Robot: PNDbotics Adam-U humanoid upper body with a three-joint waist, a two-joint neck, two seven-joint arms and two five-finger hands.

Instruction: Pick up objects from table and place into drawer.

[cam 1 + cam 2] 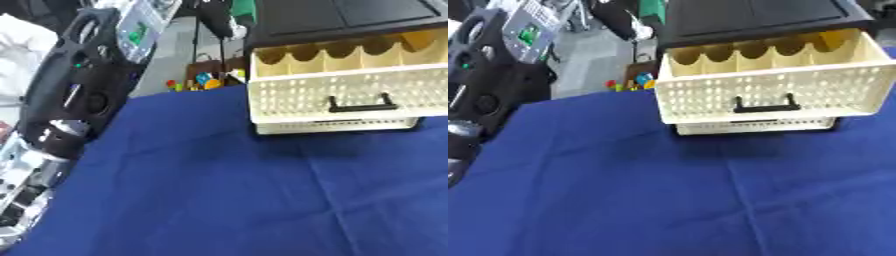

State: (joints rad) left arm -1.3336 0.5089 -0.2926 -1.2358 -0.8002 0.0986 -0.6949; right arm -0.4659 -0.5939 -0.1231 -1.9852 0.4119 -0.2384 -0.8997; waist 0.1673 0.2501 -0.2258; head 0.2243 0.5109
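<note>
a cream drawer [772,90] stands pulled out of a black cabinet [754,17] at the far side of the table, toward the right. its front wall is perforated and carries a black handle [765,106] near the middle. behind that wall, dividers with scalloped tops split the inside into a row of compartments; what lies in them cannot be made out. a second cream drawer front [754,126] shows just below it, pushed in under the open one.

a blue cloth [227,200] covers the table and fills the near half of both views, with a few creases running across it. no loose object shows on the cloth in either view.

the left arm [74,90] comes in along the left edge, black in its upper part and silver lower down near the bottom left corner. its hand shows at the top of both views, just left of the cabinet, but whether its fingers are open or curled cannot be told, nor whether it has hold of anything. the right hand shows in neither view.

beyond the far edge of the cloth, left of the cabinet, some small coloured things [197,82] sit low on the floor, in red, yellow and blue; their shapes are too blurred to name.
</note>
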